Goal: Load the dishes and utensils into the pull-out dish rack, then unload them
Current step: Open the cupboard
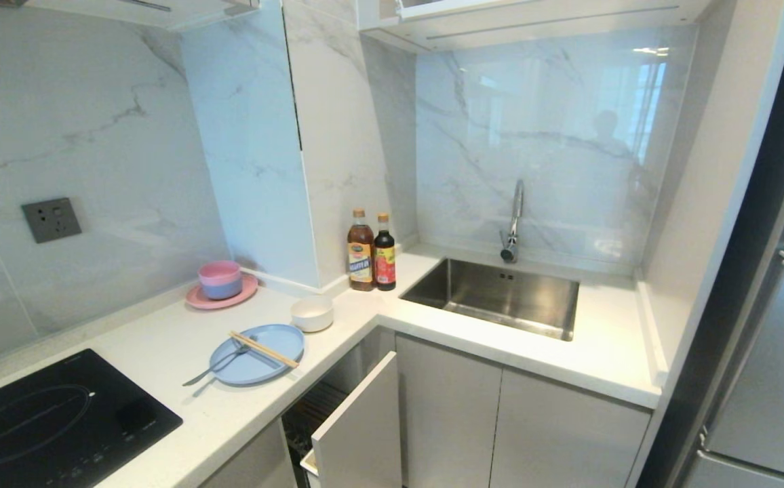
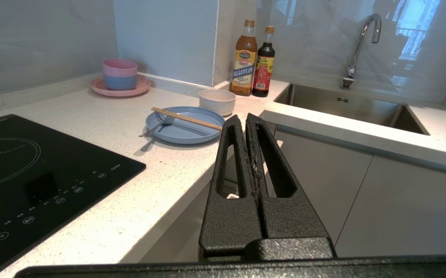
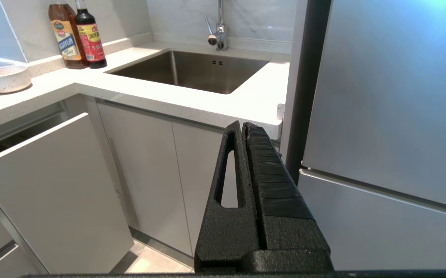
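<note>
Labels on the 2 sauce bottles (image 2: 254, 58) carry print too small to read. Chopsticks (image 1: 264, 349) and fork (image 1: 219, 364) lie across the blue plate (image 1: 256, 356) on the bench (image 1: 182, 339), cream bowl (image 1: 312, 314) beside, dish rack (image 1: 355, 434) partly out below. Left gripper (image 2: 243, 119) and right gripper (image 3: 243, 127) hang closed, empty, before the cabinets.

My kitchen is brightly and evenly lit with a cool, bluish cast. The glossy white marble backsplash (image 1: 534, 135) behind the steel sink (image 1: 500, 295) mirrors a bright window, and a dim reflected figure shows in it, too faint to make out. The round pale blue plate (image 1: 256, 356) casts only a soft shadow on the speckled white countertop (image 1: 161, 346). My head view bends straight lines near its edges; all three views look reasonably sharp.
</note>
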You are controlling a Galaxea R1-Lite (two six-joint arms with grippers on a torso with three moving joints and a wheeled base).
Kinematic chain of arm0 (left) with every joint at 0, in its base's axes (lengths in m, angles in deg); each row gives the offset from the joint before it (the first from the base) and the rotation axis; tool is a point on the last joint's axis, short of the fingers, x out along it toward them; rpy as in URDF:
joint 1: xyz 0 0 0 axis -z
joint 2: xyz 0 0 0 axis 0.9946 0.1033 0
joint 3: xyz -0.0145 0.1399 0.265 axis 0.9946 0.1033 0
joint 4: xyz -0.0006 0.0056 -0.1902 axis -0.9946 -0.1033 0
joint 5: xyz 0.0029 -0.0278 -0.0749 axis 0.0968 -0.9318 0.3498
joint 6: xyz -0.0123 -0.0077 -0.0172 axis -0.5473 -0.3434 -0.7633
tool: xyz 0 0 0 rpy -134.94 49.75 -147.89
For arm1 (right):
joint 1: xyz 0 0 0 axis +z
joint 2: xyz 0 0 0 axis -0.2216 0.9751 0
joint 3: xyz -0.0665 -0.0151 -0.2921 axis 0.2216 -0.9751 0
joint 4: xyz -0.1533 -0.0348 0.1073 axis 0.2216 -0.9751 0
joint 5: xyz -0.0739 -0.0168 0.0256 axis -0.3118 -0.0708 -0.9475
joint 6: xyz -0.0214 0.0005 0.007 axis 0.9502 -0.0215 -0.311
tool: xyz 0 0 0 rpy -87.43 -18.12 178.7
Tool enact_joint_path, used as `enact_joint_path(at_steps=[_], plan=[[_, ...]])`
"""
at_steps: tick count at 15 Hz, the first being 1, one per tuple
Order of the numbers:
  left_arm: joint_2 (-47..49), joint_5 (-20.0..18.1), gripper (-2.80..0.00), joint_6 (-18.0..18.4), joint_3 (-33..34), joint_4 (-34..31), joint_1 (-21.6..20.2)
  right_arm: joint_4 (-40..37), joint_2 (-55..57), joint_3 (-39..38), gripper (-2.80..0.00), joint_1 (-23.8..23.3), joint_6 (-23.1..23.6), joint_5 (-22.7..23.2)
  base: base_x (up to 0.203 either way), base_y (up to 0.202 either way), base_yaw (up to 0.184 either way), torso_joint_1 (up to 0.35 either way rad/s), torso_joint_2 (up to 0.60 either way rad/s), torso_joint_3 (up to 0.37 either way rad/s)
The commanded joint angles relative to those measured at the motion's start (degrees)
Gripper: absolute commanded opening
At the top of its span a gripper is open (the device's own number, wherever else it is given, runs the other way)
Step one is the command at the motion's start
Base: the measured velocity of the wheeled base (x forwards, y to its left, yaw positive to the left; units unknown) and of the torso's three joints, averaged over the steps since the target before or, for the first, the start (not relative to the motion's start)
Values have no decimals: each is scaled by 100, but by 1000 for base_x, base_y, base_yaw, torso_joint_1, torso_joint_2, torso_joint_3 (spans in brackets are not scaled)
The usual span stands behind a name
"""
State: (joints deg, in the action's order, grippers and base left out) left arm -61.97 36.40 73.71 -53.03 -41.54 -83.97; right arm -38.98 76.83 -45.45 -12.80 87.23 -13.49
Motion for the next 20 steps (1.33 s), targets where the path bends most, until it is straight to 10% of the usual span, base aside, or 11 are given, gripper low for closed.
enact_joint_path(at_steps=[1, 20], plan=[[1, 1, -280, -3, 149, 3, -1, 1, 2, -9, -280, 0, 0, 1, 0, 0, 0, 0, 0, 0], [1, 1, -280, -3, 149, 3, -1, 1, 2, -9, -280, 0, 0, 1, 0, 0, 0, -80, 163, 82]])
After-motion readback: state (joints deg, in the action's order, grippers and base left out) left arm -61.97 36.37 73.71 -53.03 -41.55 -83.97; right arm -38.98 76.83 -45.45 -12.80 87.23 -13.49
